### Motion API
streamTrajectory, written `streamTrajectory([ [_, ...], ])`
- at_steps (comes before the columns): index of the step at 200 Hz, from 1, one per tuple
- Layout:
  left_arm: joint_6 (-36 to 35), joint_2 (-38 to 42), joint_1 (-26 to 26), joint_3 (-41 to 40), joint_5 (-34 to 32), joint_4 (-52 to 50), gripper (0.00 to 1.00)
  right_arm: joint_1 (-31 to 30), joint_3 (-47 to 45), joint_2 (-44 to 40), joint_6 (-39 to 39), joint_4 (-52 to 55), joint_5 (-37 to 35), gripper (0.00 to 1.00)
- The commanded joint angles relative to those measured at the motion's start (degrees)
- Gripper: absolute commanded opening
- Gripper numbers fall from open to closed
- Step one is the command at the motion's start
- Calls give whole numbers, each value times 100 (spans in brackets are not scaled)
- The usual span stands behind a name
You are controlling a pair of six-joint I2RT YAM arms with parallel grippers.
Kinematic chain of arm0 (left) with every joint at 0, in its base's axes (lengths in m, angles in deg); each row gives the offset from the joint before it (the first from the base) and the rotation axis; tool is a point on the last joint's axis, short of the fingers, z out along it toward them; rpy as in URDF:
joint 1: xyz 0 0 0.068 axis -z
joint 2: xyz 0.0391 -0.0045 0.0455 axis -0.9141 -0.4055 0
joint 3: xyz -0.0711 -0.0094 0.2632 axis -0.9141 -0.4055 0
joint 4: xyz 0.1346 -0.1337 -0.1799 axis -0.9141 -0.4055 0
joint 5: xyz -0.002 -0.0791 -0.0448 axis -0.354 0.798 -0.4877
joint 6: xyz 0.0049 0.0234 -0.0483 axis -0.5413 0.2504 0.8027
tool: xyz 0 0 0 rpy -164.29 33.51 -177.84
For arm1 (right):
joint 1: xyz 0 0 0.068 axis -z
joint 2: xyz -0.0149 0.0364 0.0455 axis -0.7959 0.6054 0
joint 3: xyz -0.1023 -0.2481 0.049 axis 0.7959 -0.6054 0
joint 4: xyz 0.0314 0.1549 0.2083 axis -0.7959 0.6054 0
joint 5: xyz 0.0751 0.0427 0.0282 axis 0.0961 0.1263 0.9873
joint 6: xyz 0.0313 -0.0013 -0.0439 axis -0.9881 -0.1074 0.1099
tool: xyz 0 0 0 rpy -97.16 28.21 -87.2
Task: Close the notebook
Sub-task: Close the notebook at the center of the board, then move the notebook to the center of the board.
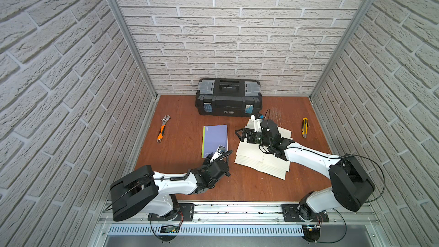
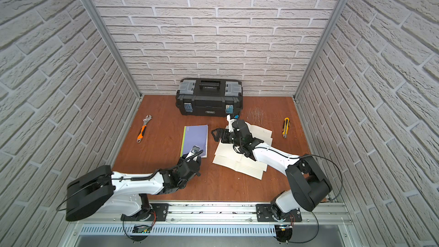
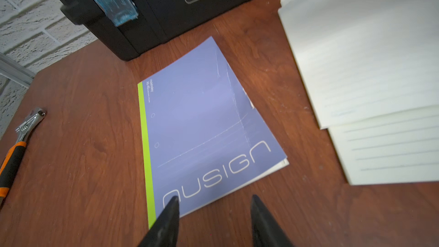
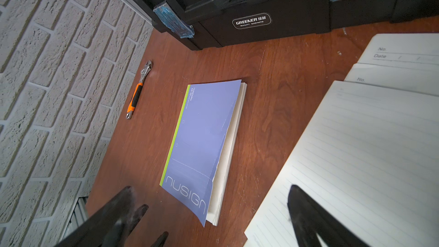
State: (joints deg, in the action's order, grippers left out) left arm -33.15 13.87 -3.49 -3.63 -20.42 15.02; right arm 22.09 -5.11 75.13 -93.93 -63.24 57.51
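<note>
The notebook (image 1: 215,139) (image 2: 195,137) lies on the wooden table with its purple cover and green spine stripe facing up. The cover is down over the pages (image 4: 229,153), and its free corner curls up slightly. My left gripper (image 3: 215,197) (image 1: 211,158) is open at the notebook's near edge. One fingertip (image 3: 174,200) is over the cover's corner, the other over bare table, and nothing sits between them. My right gripper (image 4: 211,187) (image 1: 240,134) is open, to the right of the notebook and above a pile of lined sheets (image 1: 261,162), holding nothing.
A black toolbox (image 1: 228,100) stands against the back wall. An orange-handled wrench (image 1: 162,128) lies left of the notebook. A yellow utility knife (image 1: 304,127) lies at the far right. The lined white sheets (image 4: 356,139) spread under the right arm. Brick walls close in three sides.
</note>
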Motion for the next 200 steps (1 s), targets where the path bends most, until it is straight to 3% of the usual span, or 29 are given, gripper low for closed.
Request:
streamTrajectory([
  [1, 364, 630, -149, 94, 70, -597, 48, -60, 259, 189, -168, -327, 160, 100],
  [24, 709, 1497, -809, 317, 805, -1342, 48, -114, 621, 424, -258, -149, 224, 100],
  [59, 1486, 2285, -3090, 495, 3746, -1881, 48, -186, 963, 832, -445, 44, 176, 100],
  [94, 2051, 1357, -4534, 911, 5822, -1994, 48, -246, 1230, 1398, -525, 284, 180, 100],
  [115, 2532, 579, -5100, 906, 6728, -1297, 46, -263, 1298, 1624, -557, 313, 176, 100],
  [153, 2679, -236, -5490, 1113, 7123, -868, 45, -287, 1483, 1993, -515, 329, 287, 100],
  [200, 2864, -1034, -5556, 1263, 7333, -372, 44, -409, 1816, 2390, -630, 253, 493, 99],
])
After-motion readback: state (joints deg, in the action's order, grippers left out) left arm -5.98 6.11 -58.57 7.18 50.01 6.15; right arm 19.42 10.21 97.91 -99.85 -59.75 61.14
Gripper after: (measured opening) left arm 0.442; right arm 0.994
